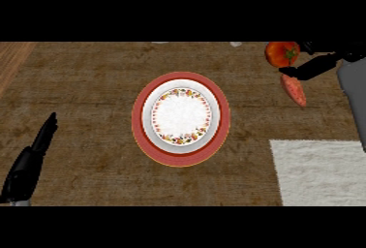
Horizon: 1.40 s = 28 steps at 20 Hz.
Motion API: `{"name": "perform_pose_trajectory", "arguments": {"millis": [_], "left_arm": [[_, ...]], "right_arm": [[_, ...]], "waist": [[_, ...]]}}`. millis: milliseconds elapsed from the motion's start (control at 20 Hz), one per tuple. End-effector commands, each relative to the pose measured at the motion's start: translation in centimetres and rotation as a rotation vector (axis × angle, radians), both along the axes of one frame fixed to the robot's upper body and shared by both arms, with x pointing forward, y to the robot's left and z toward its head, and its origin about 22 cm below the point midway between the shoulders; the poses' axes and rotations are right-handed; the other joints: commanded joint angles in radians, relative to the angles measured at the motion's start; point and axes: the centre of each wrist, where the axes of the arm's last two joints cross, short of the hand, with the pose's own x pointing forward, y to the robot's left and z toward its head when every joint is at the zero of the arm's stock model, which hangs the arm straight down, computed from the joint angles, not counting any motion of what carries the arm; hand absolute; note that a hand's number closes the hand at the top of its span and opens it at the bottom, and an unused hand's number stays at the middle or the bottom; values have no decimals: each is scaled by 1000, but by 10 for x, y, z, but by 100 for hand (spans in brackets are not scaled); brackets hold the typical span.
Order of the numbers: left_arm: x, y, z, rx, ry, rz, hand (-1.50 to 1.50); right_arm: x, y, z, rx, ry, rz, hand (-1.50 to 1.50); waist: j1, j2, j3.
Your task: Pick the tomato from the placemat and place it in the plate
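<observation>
My right hand [314, 65] has its fingers curled round the tomato [282, 53], up above the counter's far right, so I should carry it left, centre it over the plate [183, 115], then lower before letting go.

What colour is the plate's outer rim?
Red outer rim on the plate, white centre ringed by a small floral band; seen in the head view.

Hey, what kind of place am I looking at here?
Probably a dining or kitchen surface: a decorated plate at centre, a white placemat at lower right, and a tomato in the right hand.
</observation>
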Motion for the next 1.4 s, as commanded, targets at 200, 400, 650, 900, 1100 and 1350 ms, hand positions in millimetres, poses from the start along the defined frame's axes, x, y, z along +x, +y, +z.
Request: {"name": "perform_pose_trajectory", "arguments": {"millis": [200,400,650,900,1100,1350], "left_arm": [[3,7,-4,-1,-2,17,0],[4,-2,7,8,-8,13,0],[-3,8,6,-4,-5,5,0],[3,12,11,4,-20,4,0],[5,-17,11,11,-21,-17,0],[4,-9,-4,-5,-12,-27,0]], "right_arm": [[-8,89,10,64,58,140,150],[-19,143,27,34,123,179,150],[-22,192,0,-22,196,155,150],[-36,234,-37,-128,249,169,150],[-32,255,-50,-162,292,147,150],[-29,245,-82,-46,499,104,150]], "waist": [[-20,-3,-1],[-19,-5,-1],[-7,0,0],[-4,1,0],[13,4,0],[26,10,-1]]}}
